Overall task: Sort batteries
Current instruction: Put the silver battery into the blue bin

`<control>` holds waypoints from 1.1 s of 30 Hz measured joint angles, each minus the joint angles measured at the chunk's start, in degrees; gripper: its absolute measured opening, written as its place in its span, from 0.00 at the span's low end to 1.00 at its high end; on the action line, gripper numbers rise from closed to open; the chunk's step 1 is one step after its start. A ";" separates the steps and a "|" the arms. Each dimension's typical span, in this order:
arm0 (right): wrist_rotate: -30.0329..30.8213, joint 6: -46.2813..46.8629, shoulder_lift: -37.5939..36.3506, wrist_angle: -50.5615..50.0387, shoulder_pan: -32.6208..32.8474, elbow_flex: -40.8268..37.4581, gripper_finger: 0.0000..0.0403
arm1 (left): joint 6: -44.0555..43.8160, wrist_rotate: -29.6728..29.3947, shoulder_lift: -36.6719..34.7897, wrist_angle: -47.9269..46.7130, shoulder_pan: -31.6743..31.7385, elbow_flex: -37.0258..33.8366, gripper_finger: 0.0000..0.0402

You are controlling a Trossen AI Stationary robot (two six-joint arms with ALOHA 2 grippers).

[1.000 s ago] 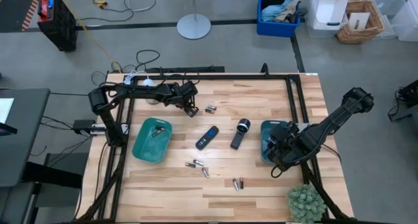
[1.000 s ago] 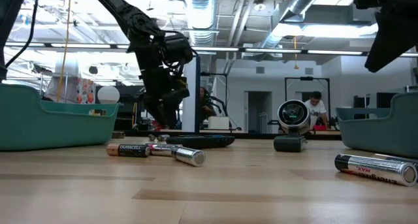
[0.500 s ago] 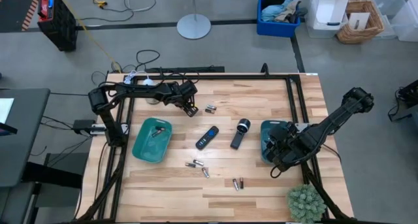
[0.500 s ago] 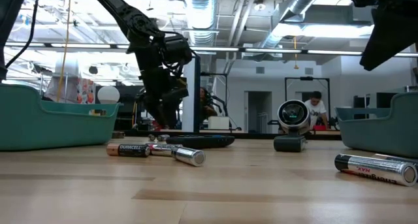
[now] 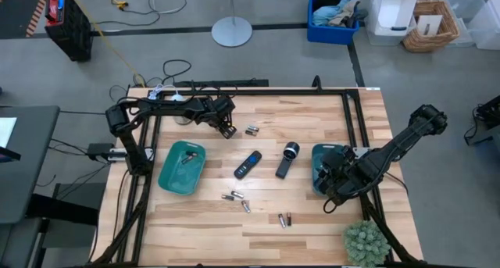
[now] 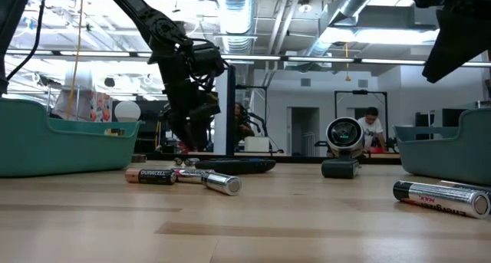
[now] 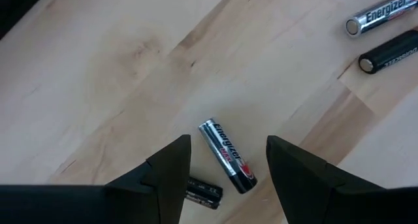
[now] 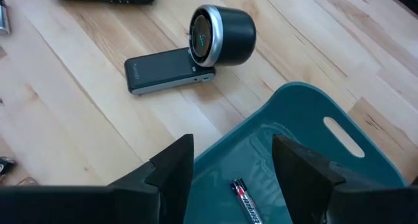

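- High view: left gripper [image 5: 228,130] hangs near the desk's far edge, left of centre, just beside a pair of batteries [image 5: 251,130]. Right gripper [image 5: 331,176] sits over the right teal tray [image 5: 316,163] near the desk's right edge. Left teal tray [image 5: 173,180] toward the left edge holds at least one cell. Loose cells also lie in two small groups toward the near edge [image 5: 236,199]. Remote control [image 5: 248,165] and flashlight [image 5: 287,159] lie mid-desk, between the trays; neither belongs to the sort.
- Low view: nearest cells lie flat on the wood, a copper-topped one [image 6: 152,175] touching or nearly touching a silvery one [image 6: 219,183]; another [image 6: 441,198] rests off to the side. Round bodies, likely to roll if nudged.
- Left wrist view: fingers [image 7: 171,164] half open, empty. A silver-and-black cell [image 7: 227,157] lies on the desk between them, angled across the gap; a darker cell [image 7: 202,192] lies just beside it, partly hidden. My read: turn the wrist so the fingers close across the cell's width, descend straight, and keep clear of the dark neighbour so only one cell comes up.
- Right wrist view: fingers [image 8: 175,164] apart, nothing held, above the right tray with one cell [image 8: 245,199] lying inside. This arm looks to be waiting.
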 joint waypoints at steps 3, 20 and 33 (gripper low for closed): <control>0.02 0.00 0.00 0.00 0.00 0.00 0.55 | 0.01 0.81 0.00 0.02 0.02 0.00 0.49; 0.42 -0.50 0.00 0.35 0.00 0.00 0.55 | -0.28 1.77 0.00 -1.30 0.35 -0.02 0.49; 1.42 -0.61 -0.01 0.47 0.00 0.02 0.55 | -1.05 2.82 1.55 -1.05 0.33 -0.04 0.49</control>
